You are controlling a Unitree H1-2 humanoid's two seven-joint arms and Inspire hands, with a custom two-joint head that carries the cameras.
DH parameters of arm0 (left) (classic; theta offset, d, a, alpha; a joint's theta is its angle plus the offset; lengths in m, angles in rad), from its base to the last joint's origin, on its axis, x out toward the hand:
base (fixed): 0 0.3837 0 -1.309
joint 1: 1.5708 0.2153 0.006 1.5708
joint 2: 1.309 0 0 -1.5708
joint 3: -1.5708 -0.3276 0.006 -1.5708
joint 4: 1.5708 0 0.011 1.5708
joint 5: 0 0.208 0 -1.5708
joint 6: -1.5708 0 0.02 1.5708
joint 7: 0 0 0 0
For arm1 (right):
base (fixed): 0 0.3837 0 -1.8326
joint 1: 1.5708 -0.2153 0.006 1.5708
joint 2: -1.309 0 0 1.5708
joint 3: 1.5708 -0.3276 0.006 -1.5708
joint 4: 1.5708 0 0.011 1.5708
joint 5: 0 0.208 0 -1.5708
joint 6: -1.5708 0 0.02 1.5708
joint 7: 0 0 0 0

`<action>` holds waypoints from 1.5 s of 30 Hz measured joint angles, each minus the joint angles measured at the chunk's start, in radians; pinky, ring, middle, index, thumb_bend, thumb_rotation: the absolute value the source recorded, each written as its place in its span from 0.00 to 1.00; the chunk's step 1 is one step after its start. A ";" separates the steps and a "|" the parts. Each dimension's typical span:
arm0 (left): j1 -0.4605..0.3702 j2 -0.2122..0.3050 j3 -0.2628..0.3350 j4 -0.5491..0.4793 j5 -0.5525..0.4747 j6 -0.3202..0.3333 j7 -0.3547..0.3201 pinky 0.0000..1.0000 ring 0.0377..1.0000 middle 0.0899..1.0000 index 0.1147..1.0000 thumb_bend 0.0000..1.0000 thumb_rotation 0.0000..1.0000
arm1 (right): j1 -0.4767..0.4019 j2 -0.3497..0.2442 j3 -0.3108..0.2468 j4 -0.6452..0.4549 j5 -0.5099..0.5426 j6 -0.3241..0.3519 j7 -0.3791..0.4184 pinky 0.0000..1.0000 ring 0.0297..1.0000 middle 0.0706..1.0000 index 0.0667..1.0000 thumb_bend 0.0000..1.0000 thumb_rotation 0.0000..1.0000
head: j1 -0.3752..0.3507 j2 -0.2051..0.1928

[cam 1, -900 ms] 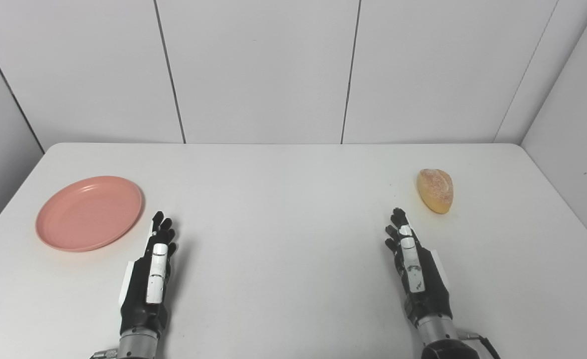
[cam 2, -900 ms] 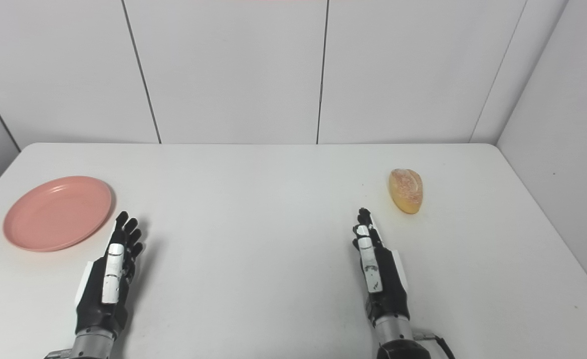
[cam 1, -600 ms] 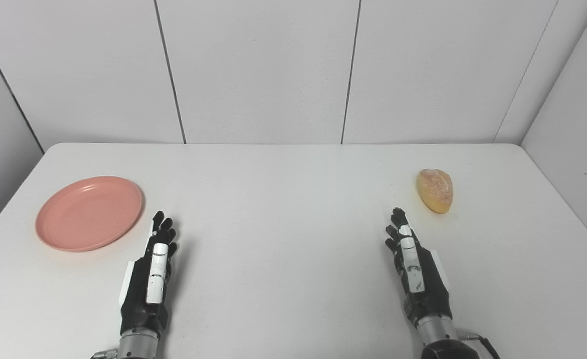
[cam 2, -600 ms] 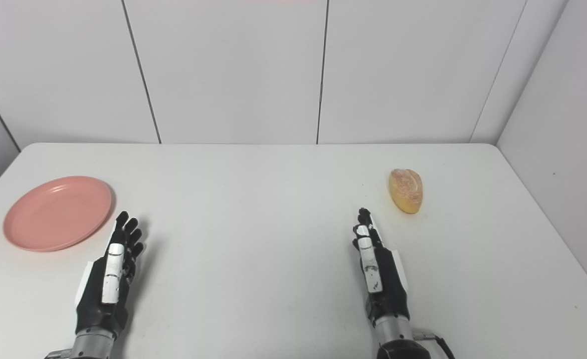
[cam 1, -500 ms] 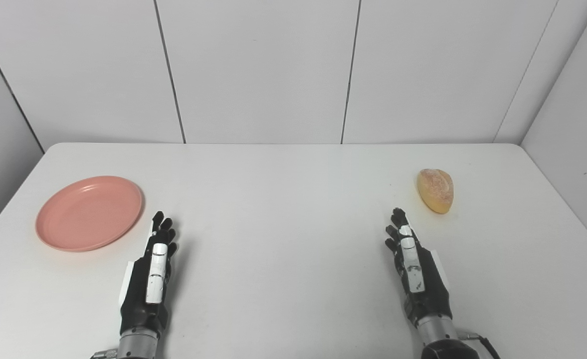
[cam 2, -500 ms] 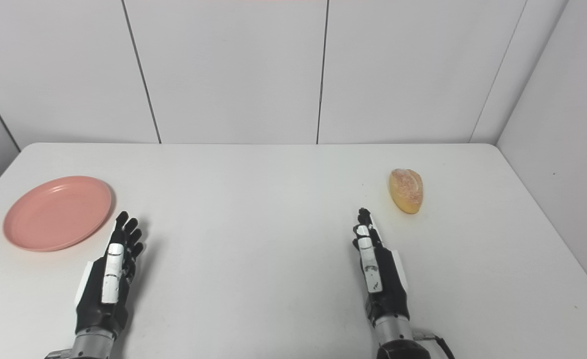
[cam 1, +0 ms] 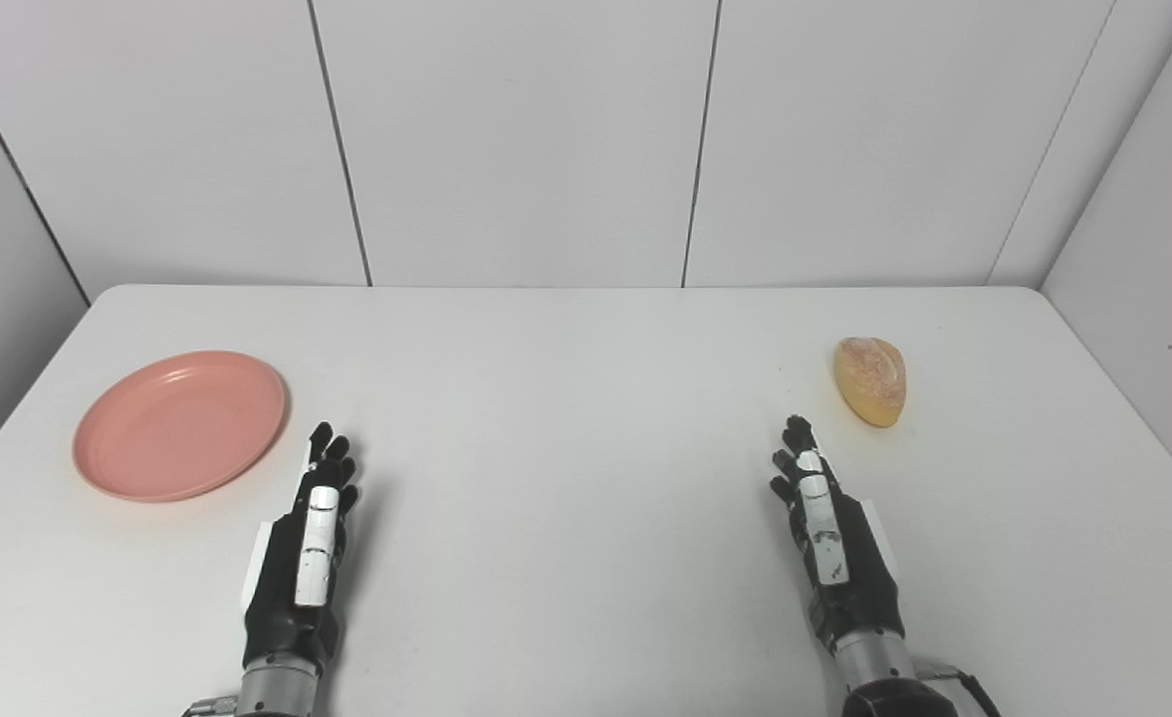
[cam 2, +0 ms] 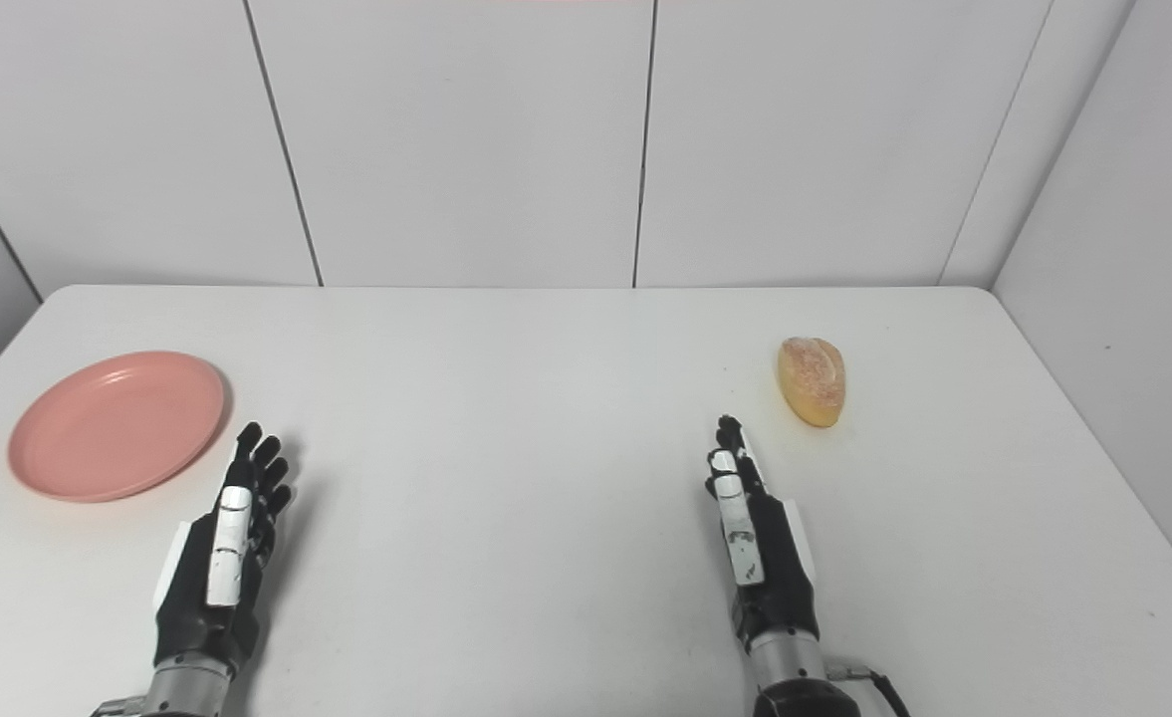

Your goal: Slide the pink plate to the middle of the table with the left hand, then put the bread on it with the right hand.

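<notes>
A round pink plate (cam 1: pixel 179 424) lies flat at the left side of the white table (cam 1: pixel 566 398). A golden bread roll (cam 1: pixel 870 380) rests at the right side. My left hand (cam 1: pixel 305 553) is open, fingers stretched forward, just right of the plate's near edge and apart from it. My right hand (cam 1: pixel 827 538) is open too, with its fingertips a short way in front and to the left of the bread, not touching it. Neither hand holds anything.
White wall panels (cam 1: pixel 526 139) close off the table at the back and at both sides. The table's right edge (cam 1: pixel 1133 418) runs well away from the bread.
</notes>
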State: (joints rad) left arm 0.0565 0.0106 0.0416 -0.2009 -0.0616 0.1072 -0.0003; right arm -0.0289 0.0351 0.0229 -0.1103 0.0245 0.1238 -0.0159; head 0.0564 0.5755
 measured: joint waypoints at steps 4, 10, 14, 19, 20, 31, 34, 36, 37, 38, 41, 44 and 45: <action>0.001 -0.009 -0.033 0.040 0.038 -0.026 0.006 1.00 1.00 1.00 1.00 0.70 0.99 | 0.000 -0.019 -0.013 0.027 0.026 -0.029 0.017 0.99 0.98 0.99 0.98 0.75 1.00 | 0.056 -0.043; 0.002 -0.028 -0.066 0.072 0.084 -0.067 0.036 1.00 1.00 1.00 1.00 0.71 0.98 | -0.001 -0.044 -0.025 0.064 0.067 -0.079 0.059 1.00 0.99 1.00 0.99 0.73 1.00 | 0.128 -0.111; 0.000 -0.041 -0.079 0.094 0.107 -0.101 0.060 1.00 1.00 1.00 1.00 0.69 0.98 | -0.017 -0.056 -0.046 0.097 0.099 -0.101 0.075 1.00 0.99 1.00 0.99 0.74 1.00 | 0.190 -0.161; -0.009 -0.055 -0.094 0.115 0.128 -0.128 0.067 1.00 1.00 1.00 1.00 0.64 0.99 | -0.040 -0.085 -0.068 0.136 0.123 -0.115 0.093 1.00 1.00 1.00 1.00 0.71 1.00 | 0.215 -0.193; -0.010 -0.059 -0.094 0.118 0.128 -0.130 0.068 1.00 1.00 1.00 1.00 0.64 0.99 | -0.043 -0.087 -0.071 0.140 0.124 -0.120 0.093 1.00 1.00 1.00 1.00 0.70 1.00 | 0.218 -0.206; -0.014 -0.067 -0.096 0.144 0.148 -0.200 0.072 1.00 1.00 1.00 1.00 0.61 1.00 | -0.055 -0.094 -0.075 0.173 0.125 -0.138 0.095 1.00 1.00 1.00 1.00 0.72 1.00 | 0.207 -0.235; -0.014 -0.067 -0.096 0.144 0.148 -0.202 0.072 1.00 1.00 1.00 1.00 0.62 1.00 | -0.055 -0.093 -0.075 0.172 0.124 -0.138 0.095 1.00 1.00 1.00 1.00 0.71 1.00 | 0.209 -0.232; -0.014 -0.068 -0.094 0.144 0.147 -0.202 0.072 1.00 1.00 1.00 1.00 0.62 1.00 | -0.054 -0.093 -0.074 0.171 0.124 -0.138 0.095 1.00 1.00 1.00 1.00 0.70 1.00 | 0.206 -0.229; -0.014 -0.068 -0.093 0.144 0.147 -0.203 0.072 1.00 1.00 1.00 1.00 0.63 1.00 | -0.054 -0.093 -0.074 0.170 0.124 -0.138 0.095 1.00 1.00 1.00 1.00 0.70 1.00 | 0.203 -0.227; -0.014 -0.069 -0.093 0.144 0.147 -0.205 0.072 1.00 1.00 1.00 1.00 0.63 1.00 | -0.053 -0.092 -0.073 0.169 0.124 -0.138 0.095 1.00 1.00 1.00 1.00 0.70 1.00 | 0.200 -0.224; -0.014 -0.070 -0.085 0.143 0.124 -0.206 0.069 1.00 0.99 1.00 1.00 0.66 1.00 | -0.052 -0.091 -0.069 0.166 0.117 -0.138 0.095 1.00 1.00 1.00 1.00 0.70 1.00 | 0.189 -0.218; -0.016 -0.071 -0.074 0.137 0.080 -0.203 0.064 1.00 0.97 0.97 1.00 0.71 0.98 | -0.050 -0.088 -0.064 0.162 0.111 -0.138 0.094 1.00 1.00 1.00 1.00 0.70 1.00 | 0.184 -0.217; -0.018 -0.071 -0.071 0.134 0.071 -0.203 0.062 1.00 0.97 0.96 1.00 0.73 0.97 | -0.050 -0.087 -0.063 0.160 0.110 -0.138 0.094 1.00 0.99 1.00 0.99 0.70 1.00 | 0.180 -0.214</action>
State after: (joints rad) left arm 0.0386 -0.0603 -0.0295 -0.0673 0.0092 -0.0953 0.0615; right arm -0.0784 -0.0524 -0.0401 0.0495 0.1341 -0.0144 0.0780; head 0.2363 0.3620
